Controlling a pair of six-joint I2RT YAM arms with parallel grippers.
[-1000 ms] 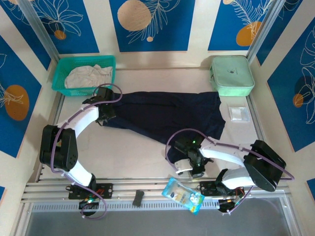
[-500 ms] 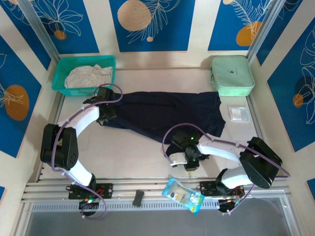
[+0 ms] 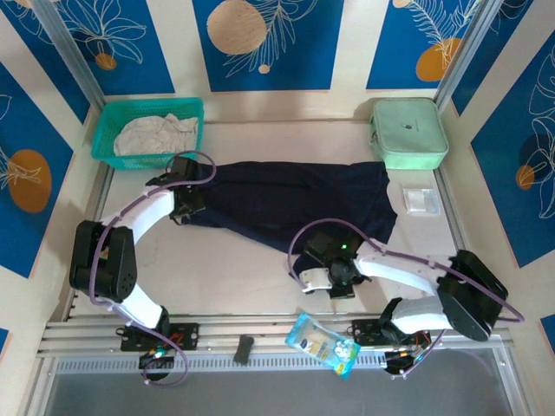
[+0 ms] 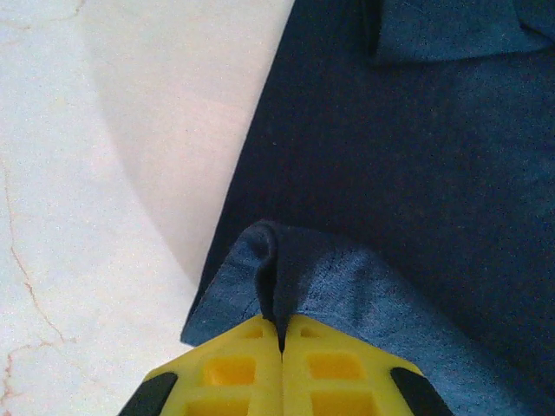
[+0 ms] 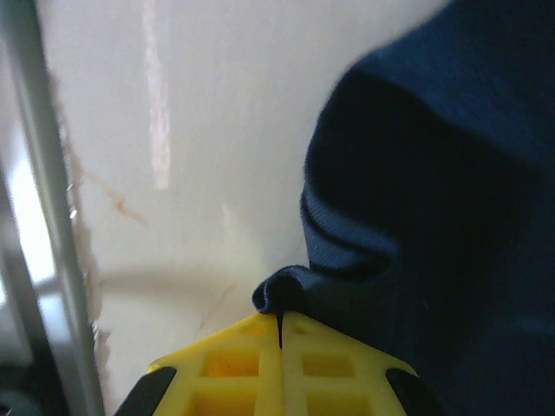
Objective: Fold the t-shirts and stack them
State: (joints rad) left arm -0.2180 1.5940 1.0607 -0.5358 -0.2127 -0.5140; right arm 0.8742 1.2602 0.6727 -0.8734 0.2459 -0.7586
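Spread across the middle of the tabletop (image 3: 225, 277): dark navy t-shirt (image 3: 295, 204), reaching from near the far-left corner toward the right edge, its lower hem slanting down toward the near edge.

At the shirt's left end, left pincer (image 3: 180, 208) closed tight on a pinched fold of the navy cloth. In the left wrist view, yellow fingertips (image 4: 234, 368) pressed together, with a ridge of fabric rising from the seam between them and bare tabletop to the left.

At the shirt's near corner, toward the near-right part of the tabletop, right pincer (image 3: 336, 279) likewise clamped on a small bunched edge of the same shirt. In the right wrist view, yellow fingertips (image 5: 225, 364) meeting, with a rolled lip of dark cloth caught right at their tips.

In the far-left corner, pale off-white t-shirt (image 3: 156, 134) lying crumpled inside the teal mesh basket (image 3: 102, 130), well apart from the navy one.

In the far-right corner, mint-green case (image 3: 408, 132), lid shut. Just nearer, by the right edge and beside the shirt's right end, small clear packet (image 3: 420, 200).

At the near edge, between the two arm bases, blue printed packet (image 3: 323, 344).
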